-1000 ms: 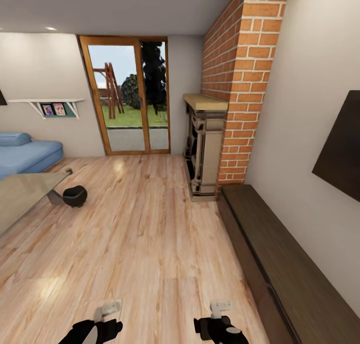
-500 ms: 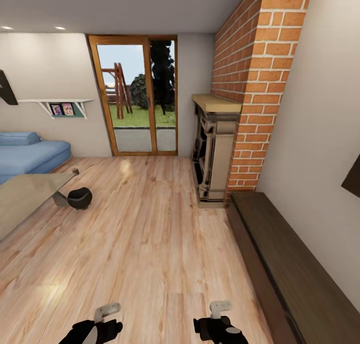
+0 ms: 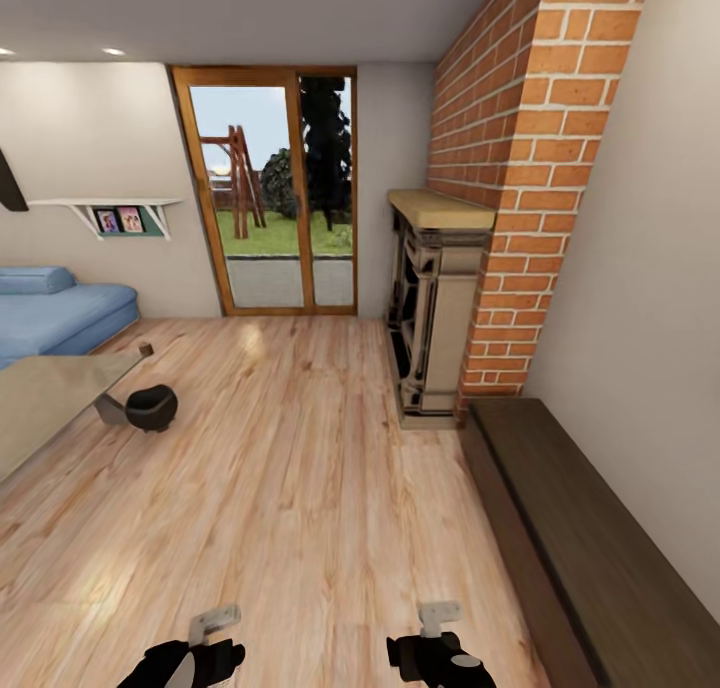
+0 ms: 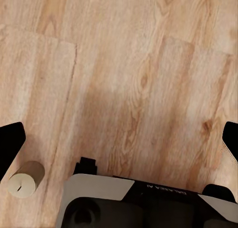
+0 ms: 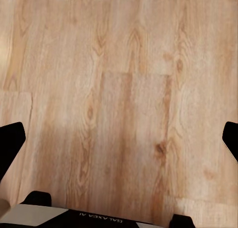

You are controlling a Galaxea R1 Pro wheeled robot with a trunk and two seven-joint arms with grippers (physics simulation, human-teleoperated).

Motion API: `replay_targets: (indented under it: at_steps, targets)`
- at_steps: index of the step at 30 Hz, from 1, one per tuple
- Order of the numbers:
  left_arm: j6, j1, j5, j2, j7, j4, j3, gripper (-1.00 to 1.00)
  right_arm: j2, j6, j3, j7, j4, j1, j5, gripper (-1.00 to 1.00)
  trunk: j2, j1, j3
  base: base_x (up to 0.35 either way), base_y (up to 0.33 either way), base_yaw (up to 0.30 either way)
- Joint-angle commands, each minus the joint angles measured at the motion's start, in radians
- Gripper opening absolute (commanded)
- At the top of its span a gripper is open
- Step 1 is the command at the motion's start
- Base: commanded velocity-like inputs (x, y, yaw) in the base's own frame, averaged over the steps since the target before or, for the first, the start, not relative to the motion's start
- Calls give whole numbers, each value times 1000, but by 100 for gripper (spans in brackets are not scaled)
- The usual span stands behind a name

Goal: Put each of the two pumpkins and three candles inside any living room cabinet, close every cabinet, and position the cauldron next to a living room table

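A black cauldron (image 3: 152,408) sits on the wood floor right beside the leg of a low grey table (image 3: 45,403) at the left. The long dark-brown cabinet (image 3: 585,543) runs along the right wall, and no drawer stands out from its front. One cream candle (image 4: 25,177) stands on the floor close to the robot's base, off to one side of my left gripper (image 4: 119,138). That gripper is open over bare floor. My right gripper (image 5: 119,138) is open too, also above bare boards. Both (image 3: 215,626) (image 3: 440,616) hang low at the front. The pumpkins are out of view.
A red-brick column (image 3: 520,168) with a fireplace (image 3: 430,308) stands just past the cabinet's far end. A glass door (image 3: 275,193) is in the back wall, with a blue sofa (image 3: 55,313) and a wall shelf (image 3: 110,213) at the left. Wide floor (image 3: 300,468) lies ahead.
The camera has turned and the whole picture has shifted: the black TV on the right wall has slid out of the frame. Both arms keep the same pose.
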Motion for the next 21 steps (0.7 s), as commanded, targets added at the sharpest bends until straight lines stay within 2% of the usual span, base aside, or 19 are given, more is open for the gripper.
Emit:
replay_targets:
  at_steps: [1, 10, 21]
  targets:
    - [6, 0, 9, 0, 3, -2, 0, 100, -1, 3, 5, -9, -2, -1, -10, 100, -2, 1, -2, 335, 0, 38]
    - [6, -1, 9, 0, 3, -2, 0, 100, 0, 3, 6, -9, -2, -1, -10, 100, -2, 1, -2, 336, 0, 123]
    - [6, -1, 9, 0, 3, -2, 2, 100, 1, 3, 6, -9, -2, -1, -10, 100, -2, 1, -2, 336, 33, 23]
